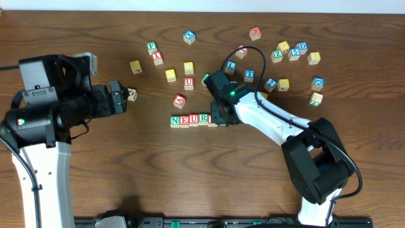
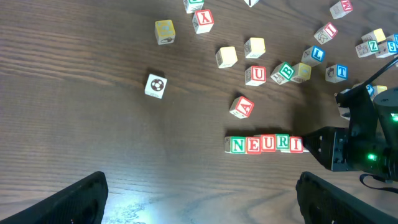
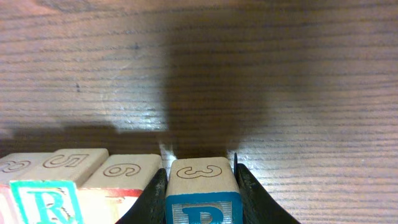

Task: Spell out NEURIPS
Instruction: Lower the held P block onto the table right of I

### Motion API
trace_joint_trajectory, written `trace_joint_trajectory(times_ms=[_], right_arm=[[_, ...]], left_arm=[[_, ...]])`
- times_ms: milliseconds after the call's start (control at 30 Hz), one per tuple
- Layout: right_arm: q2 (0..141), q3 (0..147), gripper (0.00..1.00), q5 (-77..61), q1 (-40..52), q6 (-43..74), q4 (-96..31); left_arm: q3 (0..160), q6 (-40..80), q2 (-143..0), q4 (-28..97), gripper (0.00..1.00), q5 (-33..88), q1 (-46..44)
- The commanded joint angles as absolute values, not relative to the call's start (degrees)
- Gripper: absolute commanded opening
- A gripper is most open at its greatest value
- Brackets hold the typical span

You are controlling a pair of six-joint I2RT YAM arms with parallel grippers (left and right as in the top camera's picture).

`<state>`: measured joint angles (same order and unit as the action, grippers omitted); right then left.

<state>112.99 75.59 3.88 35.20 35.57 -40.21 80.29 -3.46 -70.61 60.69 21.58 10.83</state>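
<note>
Already wooden letter cubes N-E-U-R-I (image 1: 190, 120) stood rowed; right gripper (image 3: 200, 186) clamped blue-lettered wooden P cube (image 3: 200, 175) at row's end; left gripper (image 2: 202, 202) gaped wide, empty; S unplaced.

Table (image 1: 95, 183): dark grained wood with a faint sheen. Cube (image 3: 200, 176): pale, smooth bare wood with a blue-painted face. My fingers (image 3: 254, 196): smooth black plastic. My arm shell (image 1: 266, 118): glossy white plastic.
</note>
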Motion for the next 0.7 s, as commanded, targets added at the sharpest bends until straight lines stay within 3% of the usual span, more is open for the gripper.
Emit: trace_joint_trajectory(times_ms=[0,433,667], right_arm=[[113.23,76.34,0.17,4.80,35.94,36.38,-41.12],[113.23,76.34,0.17,4.80,36.10,36.40,-43.09],[113.23,76.34,0.29,4.84,36.10,36.38,-42.39]], left_arm=[[81.21,-4.05,-70.35,60.82,0.95,22.00,11.07],[81.21,-4.05,-70.35,60.82,0.95,22.00,11.07],[81.21,-4.05,-70.35,60.82,0.95,22.00,11.07]])
